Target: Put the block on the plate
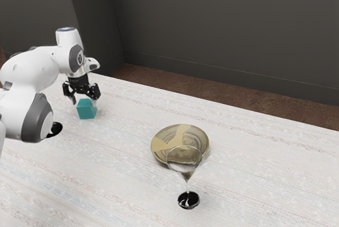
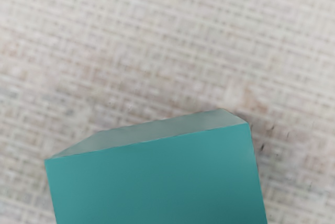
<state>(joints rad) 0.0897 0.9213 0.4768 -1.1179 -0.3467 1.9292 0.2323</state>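
Dark walls [image 1: 222, 25] and a brown floor [image 1: 254, 96] form the backdrop as a teal block [image 1: 86, 109] sits on a pale table [image 1: 116, 184], near its far edge, toward the exterior view's left. Over it hangs the black gripper [image 1: 85, 103], fingers spread wide, one toward either side of the block; no grip appears to have been made. The plate [image 1: 164, 141], its destination, lies well apart, toward the exterior view's right and farther in from that far edge. In front of the plate, from here, stands a stemmed glass [image 1: 187, 176]. At the other end, a round black object [image 1: 56, 129] is partly hidden by the white arm [image 1: 33, 70]. By all appearances, only the approach is done, or nearly so; closing on the block, lifting it, carrying it across to the plate and setting it down are left.
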